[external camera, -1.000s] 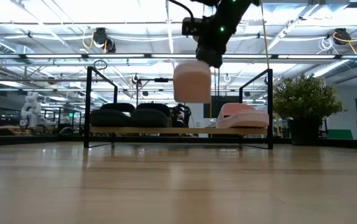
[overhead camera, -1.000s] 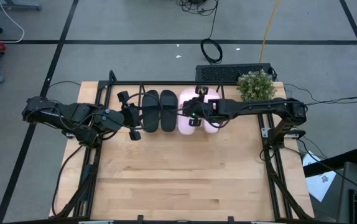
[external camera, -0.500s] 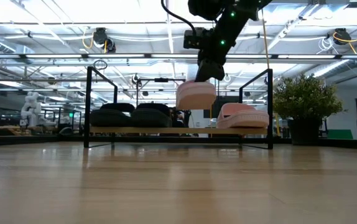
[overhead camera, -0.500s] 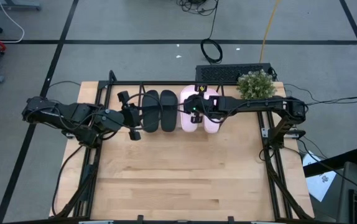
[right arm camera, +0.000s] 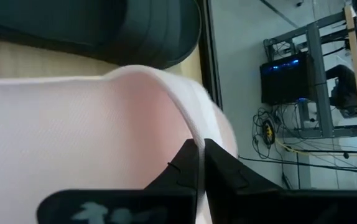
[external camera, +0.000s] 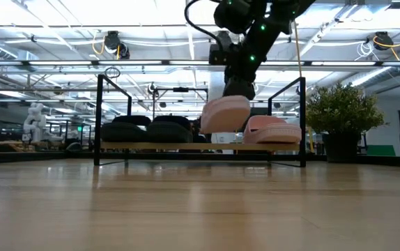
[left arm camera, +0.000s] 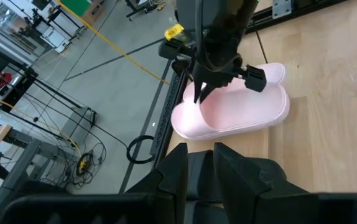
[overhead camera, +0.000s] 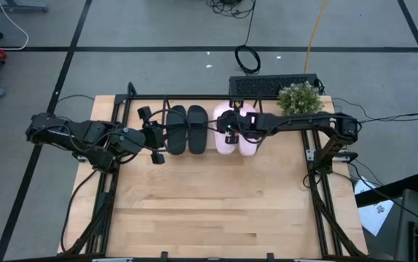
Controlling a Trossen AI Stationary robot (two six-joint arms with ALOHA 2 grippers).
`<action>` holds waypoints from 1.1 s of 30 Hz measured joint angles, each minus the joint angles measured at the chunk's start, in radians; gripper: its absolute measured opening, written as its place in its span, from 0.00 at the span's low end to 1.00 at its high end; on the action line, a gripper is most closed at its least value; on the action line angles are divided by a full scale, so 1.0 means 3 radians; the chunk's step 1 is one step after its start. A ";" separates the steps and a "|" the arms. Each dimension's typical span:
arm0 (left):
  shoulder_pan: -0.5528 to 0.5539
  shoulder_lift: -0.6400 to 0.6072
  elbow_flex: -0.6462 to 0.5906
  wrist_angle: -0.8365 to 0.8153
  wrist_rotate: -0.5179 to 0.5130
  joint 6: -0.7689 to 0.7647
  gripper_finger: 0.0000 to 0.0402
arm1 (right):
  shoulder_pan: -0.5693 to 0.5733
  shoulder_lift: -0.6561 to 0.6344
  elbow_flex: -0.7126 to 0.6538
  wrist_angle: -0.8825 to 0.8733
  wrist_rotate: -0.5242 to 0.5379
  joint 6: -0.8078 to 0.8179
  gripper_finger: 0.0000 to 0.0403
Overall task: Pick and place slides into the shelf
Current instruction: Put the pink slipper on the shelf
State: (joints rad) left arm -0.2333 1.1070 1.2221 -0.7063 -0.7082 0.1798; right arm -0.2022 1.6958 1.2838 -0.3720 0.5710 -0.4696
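Right hand (overhead camera: 228, 131) is over the shelf (external camera: 99, 111), fingers pinched onto the strap of one pale pink slide (external camera: 224, 114). In the low view that slide hangs tilted, its near end raised, just above the wood base and not yet flat on it. The right wrist view shows the two dark fingers (right arm camera: 219, 165) closed with only a thin edge of the pink strap (right arm camera: 185, 115) between them. The second pink slide (external camera: 273, 130) lies flat on the shelf base at the right end, just beside the held one; in the high view the two pink slides sit side by side, the held one (overhead camera: 223, 142) on the left. The black pair (overhead camera: 186, 129) lies flat in the left half of the shelf, the two slides touching along their sides, and the nearer black one is just beside the held pink slide. Left hand (overhead camera: 155, 135) is at the left end of the shelf, next to the outer black slide, carrying nothing; its fingers stand narrow in the left wrist view (left arm camera: 200, 171), which looks across at the right arm and the pink slide (left arm camera: 234, 112). A potted plant (overhead camera: 299, 99) stands at the back right corner of the tabletop (overhead camera: 209, 211), outside the shelf.
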 joint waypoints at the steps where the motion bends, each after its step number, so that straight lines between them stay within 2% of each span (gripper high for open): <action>1: 0.0000 0.0000 0.0000 0.0000 0.0000 0.0002 0.21 | 0.0006 0.0000 -0.0042 0.0063 0.0007 -0.0015 0.00; 19: 0.0000 0.0000 0.0000 0.0000 -0.0001 -0.0001 0.21 | 0.0003 0.0001 -0.0379 0.0395 0.0021 -0.0064 0.00; 33: 0.0000 -0.0001 0.0000 0.0009 -0.0001 -0.0004 0.21 | 0.0003 0.0001 -0.0416 0.0457 0.0014 -0.0049 0.00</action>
State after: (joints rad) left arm -0.2333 1.1069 1.2221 -0.7035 -0.7086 0.1787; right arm -0.2014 1.6962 1.1591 -0.2350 0.5751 -0.4843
